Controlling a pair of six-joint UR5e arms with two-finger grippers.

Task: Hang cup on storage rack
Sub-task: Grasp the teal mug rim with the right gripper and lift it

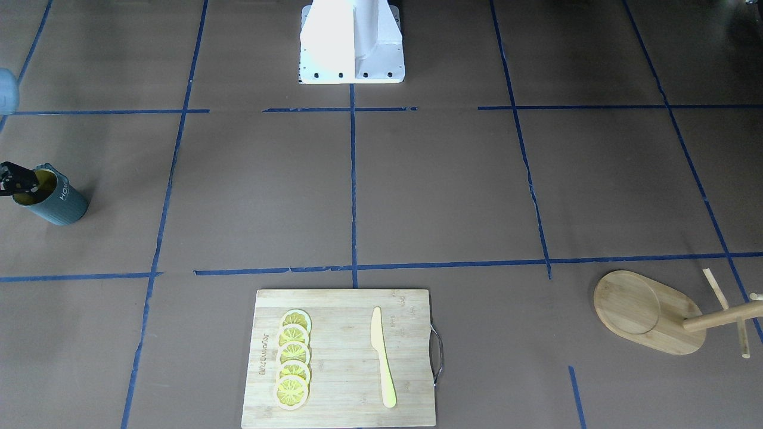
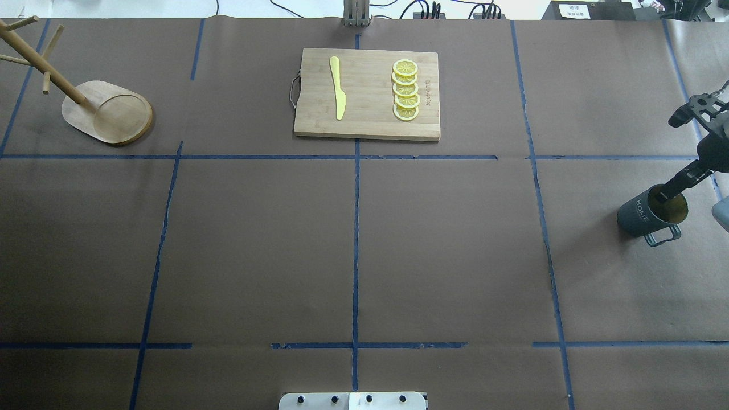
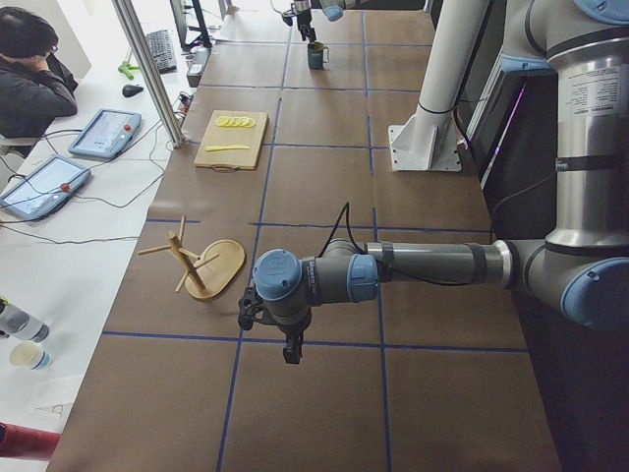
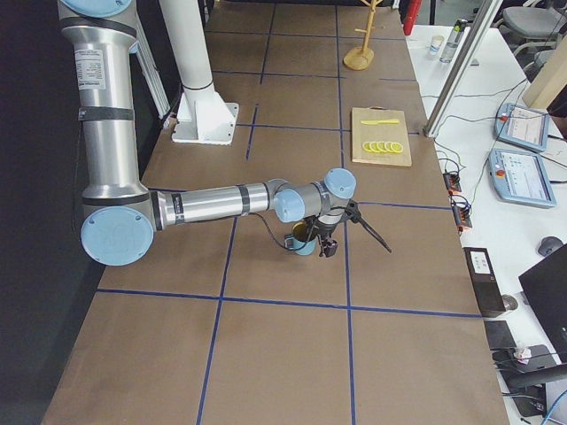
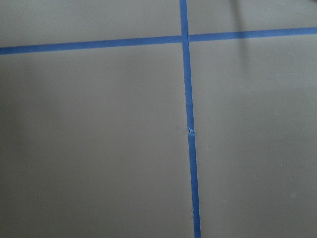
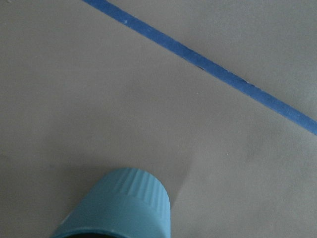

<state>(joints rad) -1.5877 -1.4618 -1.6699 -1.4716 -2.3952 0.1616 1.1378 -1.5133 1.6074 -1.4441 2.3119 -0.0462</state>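
Note:
The cup is dark teal with a yellow inside. It stands at the table's right end and also shows in the front-facing view and the right wrist view. My right gripper is at its rim with one finger reaching into its mouth. I cannot tell whether the jaws are closed on the wall. The bamboo storage rack stands at the far left corner, its pegs bare. My left gripper hangs over bare table near the rack, and I cannot tell whether it is open.
A bamboo cutting board with a yellow knife and several lemon slices lies at the far middle. The robot's white base is at the near edge. Blue tape lines cross the brown table cover.

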